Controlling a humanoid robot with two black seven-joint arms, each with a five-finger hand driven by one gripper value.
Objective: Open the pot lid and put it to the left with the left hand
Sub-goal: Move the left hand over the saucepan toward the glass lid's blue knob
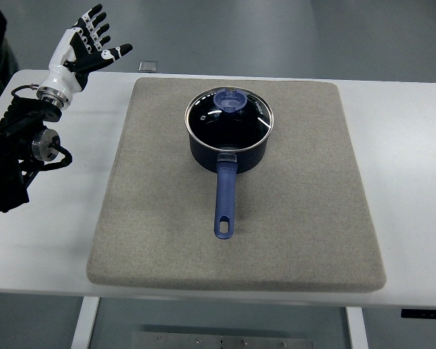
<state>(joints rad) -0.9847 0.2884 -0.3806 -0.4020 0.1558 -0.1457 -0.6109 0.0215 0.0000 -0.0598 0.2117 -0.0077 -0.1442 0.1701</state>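
One camera looks steeply down from the robot's side, taking in the whole table (414,145).

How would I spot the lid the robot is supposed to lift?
Find the grey mat covering most of the white table. On its far half sits a dark blue pot with a long handle pointing toward the camera. The lid is the glass disc on top, marked by a blue knob near its far edge.
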